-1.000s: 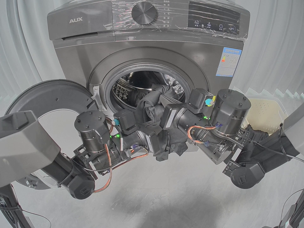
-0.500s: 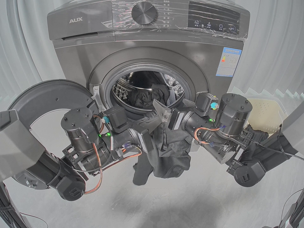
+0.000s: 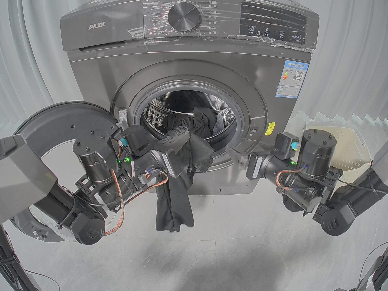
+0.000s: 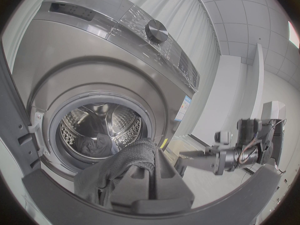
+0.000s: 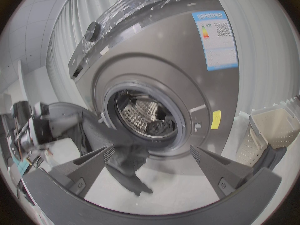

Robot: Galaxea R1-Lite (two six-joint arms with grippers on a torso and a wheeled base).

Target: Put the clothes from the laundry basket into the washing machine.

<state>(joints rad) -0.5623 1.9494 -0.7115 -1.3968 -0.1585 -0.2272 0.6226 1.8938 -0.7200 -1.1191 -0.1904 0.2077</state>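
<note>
- One grey washing machine (image 3: 186,61) stood at the far middle. Its round door (image 3: 60,122) was swung open to the left, and the drum mouth faced the robot.
- The pale laundry basket (image 3: 351,142) sat on the floor (image 3: 226,243) to the right of the machine, beside its front corner. In the right wrist view something dark (image 5: 272,157) seemed to hang over its side, but I could not tell whether it was cloth.
- The dark garment (image 3: 173,199) hung at the lower left of the drum mouth. Its top was bunched at the opening, and its long tail dropped outside the machine toward the floor.
- It looked light, soft and quite limp, so it would likely sag, trail and drag on the door seal rather than slide in.
- A hold on the bunched middle should serve better than one on an edge. A second hold low on the tail would help lift it over the rim.
- Other dark clothes (image 3: 198,120) lay inside the drum, toward the right.
- The left gripper (image 3: 178,136) was near the drum's lower left, its fingers pressed together on the garment's top fold.
- The right gripper (image 3: 236,158) was at the lower right of the opening, well apart from the garment. Its fingers were spread wide and held nothing.
</note>
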